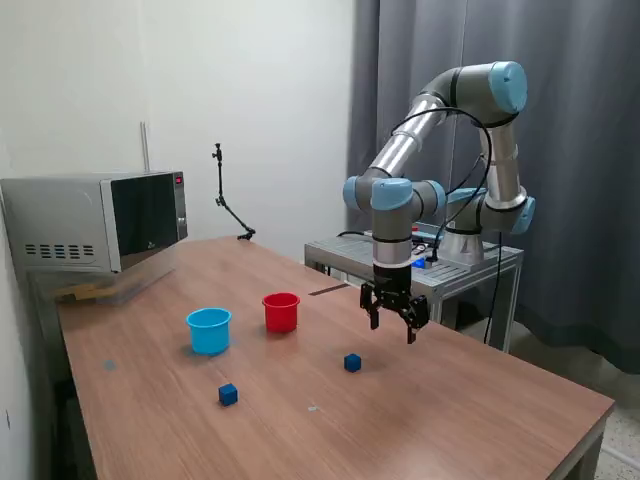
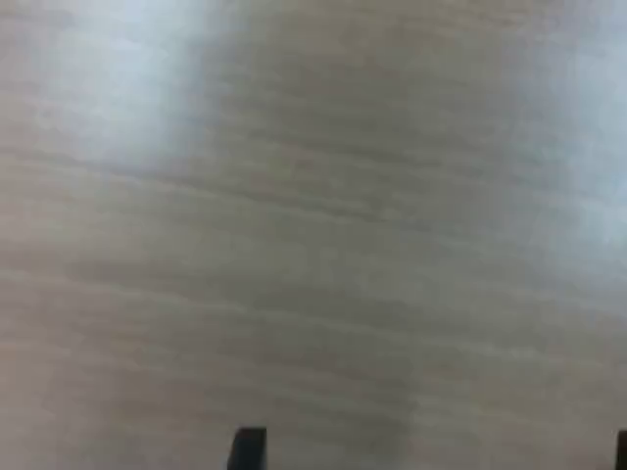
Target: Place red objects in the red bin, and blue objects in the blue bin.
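On a brown wooden table point(image 1: 450, 400), black two-finger gripper point(image 1: 394, 322) hovering with jaws spread and empty, nearer small dark blue cube point(image 1: 352, 362) just below and to its left, light blue plastic cup point(image 1: 209, 330) farther left.

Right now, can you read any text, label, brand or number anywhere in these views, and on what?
No text can be read in either view.
Microwave: a small red mark at the top of its control panel, too small to read.
Cups, cubes, arm: no lettering visible.
Wrist view: blurred wooden table only, no text.
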`<act>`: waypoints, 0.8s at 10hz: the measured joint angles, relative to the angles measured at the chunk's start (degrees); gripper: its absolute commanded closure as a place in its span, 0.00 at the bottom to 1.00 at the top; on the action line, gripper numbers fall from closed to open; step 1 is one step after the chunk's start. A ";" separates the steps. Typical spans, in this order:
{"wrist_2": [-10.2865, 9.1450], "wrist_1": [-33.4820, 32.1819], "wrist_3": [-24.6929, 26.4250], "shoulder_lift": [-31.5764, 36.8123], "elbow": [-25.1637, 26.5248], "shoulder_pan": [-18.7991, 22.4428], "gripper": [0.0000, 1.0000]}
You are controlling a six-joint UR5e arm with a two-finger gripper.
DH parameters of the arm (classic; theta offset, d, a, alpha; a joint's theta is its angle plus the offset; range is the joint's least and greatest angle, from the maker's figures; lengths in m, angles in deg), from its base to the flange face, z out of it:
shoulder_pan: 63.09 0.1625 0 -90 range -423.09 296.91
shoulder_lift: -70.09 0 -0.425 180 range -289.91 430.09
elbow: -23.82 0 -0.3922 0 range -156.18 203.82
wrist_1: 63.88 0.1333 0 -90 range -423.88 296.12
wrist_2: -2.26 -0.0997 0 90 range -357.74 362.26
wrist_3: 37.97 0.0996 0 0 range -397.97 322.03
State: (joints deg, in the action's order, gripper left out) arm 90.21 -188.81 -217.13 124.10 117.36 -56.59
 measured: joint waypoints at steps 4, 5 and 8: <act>-0.03 -1.00 -0.80 -3.66 -2.21 0.08 0.00; 0.02 -1.37 -1.25 -4.09 -3.01 -0.59 0.00; 0.15 -1.96 -2.27 -4.55 -4.06 -2.91 0.00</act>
State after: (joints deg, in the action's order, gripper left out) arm 90.36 -190.77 -219.40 119.54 113.30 -59.50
